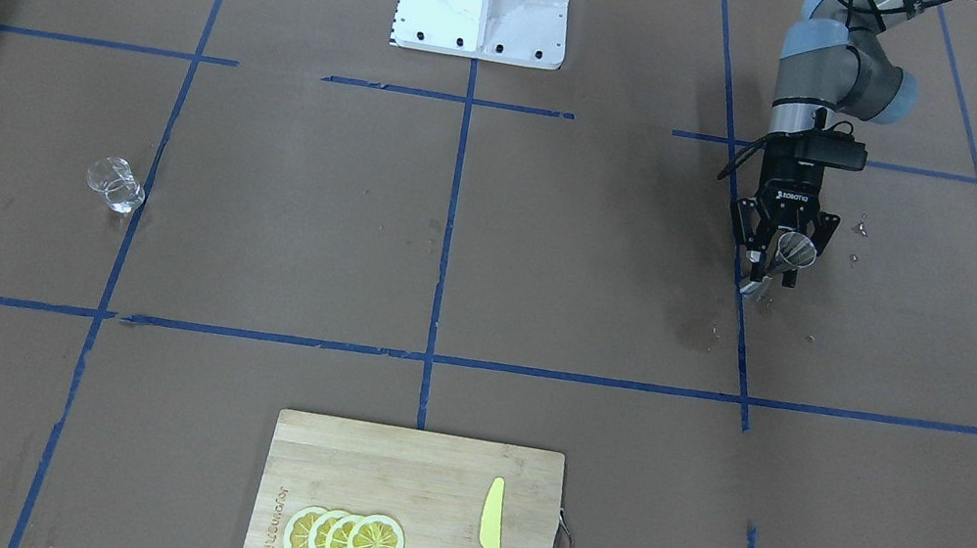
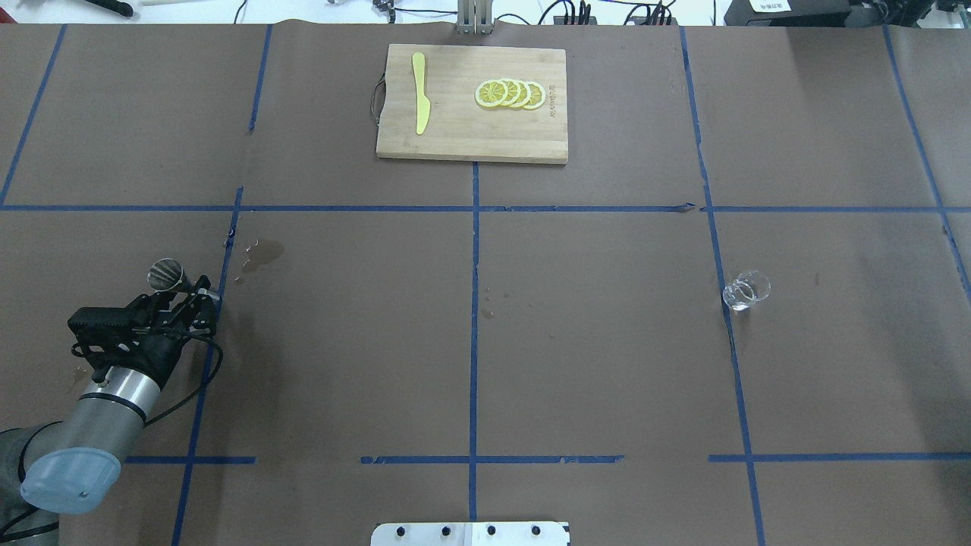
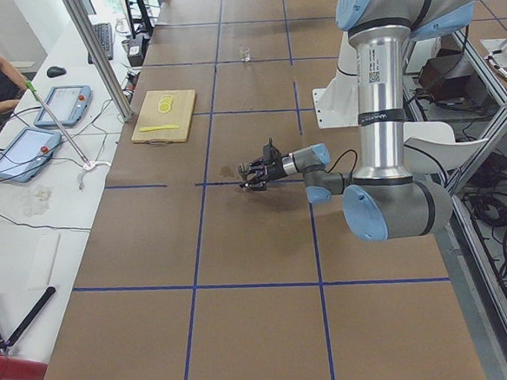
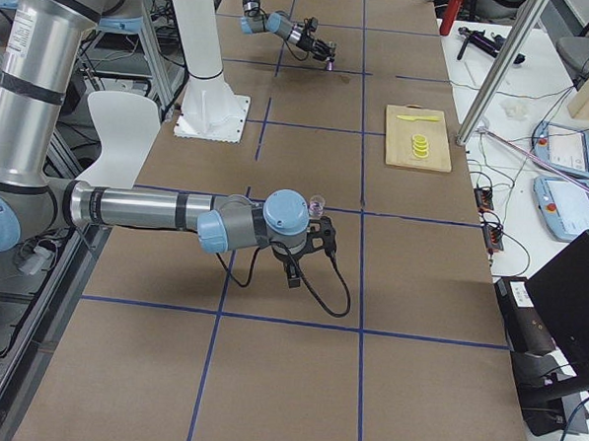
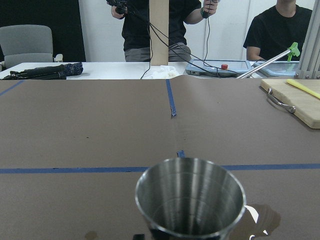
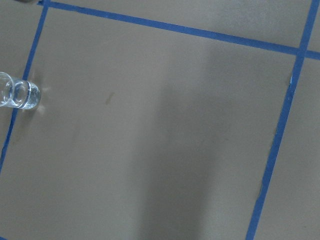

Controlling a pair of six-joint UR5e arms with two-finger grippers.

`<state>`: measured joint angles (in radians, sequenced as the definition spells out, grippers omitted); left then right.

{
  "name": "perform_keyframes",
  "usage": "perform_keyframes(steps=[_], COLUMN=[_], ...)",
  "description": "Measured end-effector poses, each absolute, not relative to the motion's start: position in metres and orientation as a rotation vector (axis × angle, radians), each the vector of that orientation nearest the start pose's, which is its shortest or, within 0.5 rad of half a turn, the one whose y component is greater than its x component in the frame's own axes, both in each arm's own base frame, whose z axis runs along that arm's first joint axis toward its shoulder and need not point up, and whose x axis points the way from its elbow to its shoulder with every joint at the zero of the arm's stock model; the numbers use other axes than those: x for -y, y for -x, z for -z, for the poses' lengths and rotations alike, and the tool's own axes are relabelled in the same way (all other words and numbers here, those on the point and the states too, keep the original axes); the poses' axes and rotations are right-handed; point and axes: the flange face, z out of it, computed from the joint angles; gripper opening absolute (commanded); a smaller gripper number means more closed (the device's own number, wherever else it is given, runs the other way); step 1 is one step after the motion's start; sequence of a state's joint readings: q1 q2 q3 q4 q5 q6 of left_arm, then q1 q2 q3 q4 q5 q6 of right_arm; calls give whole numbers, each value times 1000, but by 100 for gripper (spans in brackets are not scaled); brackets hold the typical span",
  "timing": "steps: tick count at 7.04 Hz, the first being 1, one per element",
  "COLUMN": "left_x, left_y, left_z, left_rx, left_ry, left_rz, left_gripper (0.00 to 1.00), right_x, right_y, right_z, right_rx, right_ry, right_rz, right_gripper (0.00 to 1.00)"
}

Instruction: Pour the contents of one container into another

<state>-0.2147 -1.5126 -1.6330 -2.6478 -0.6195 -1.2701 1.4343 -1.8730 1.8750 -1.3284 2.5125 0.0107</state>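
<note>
The left gripper is closing around the steel jigger, with one finger on each side of its narrow waist. The jigger sits at the robot's left side of the table, close to a blue tape line. In the left wrist view its open upper cup faces the camera, and the inner wall appears bare and shiny. Whether its lower end touches the table cannot be determined. Wet stains mark the brown paper just beyond the jigger. The glass stands on the robot's right side of the table, against another blue tape line and well apart from the jigger. Nothing grips it. The right wrist view looks down on the paper with the glass at its left edge, and none of the right gripper's fingers appear in it. The right gripper shows only in the exterior right view, near the glass, so it cannot be determined whether its fingers are spread or together. A wooden cutting board lies at the far edge of the table, midway between the two arms. It carries a row of overlapping lemon slices and a yellow knife, which lie apart from each other. People are visible beyond the table in the left wrist view.
</note>
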Motion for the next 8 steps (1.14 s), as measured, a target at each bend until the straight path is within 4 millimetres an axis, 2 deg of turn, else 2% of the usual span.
perform_keyframes(steps=[5, 6, 8], left_x=[308, 309, 308], left_y=[-395, -393, -391], left_z=[-517, -503, -460], left_rx=[-753, -743, -743], left_ry=[-1093, -1125, -1193], left_rz=[442, 419, 352], left_gripper=[0, 0, 0], right_x=[381, 382, 384], right_y=[-1, -1, 2], right_z=[-600, -599, -593], right_rx=[953, 953, 954], right_ry=[-157, -159, -206], right_rz=[231, 232, 260], right_gripper=[100, 100, 99])
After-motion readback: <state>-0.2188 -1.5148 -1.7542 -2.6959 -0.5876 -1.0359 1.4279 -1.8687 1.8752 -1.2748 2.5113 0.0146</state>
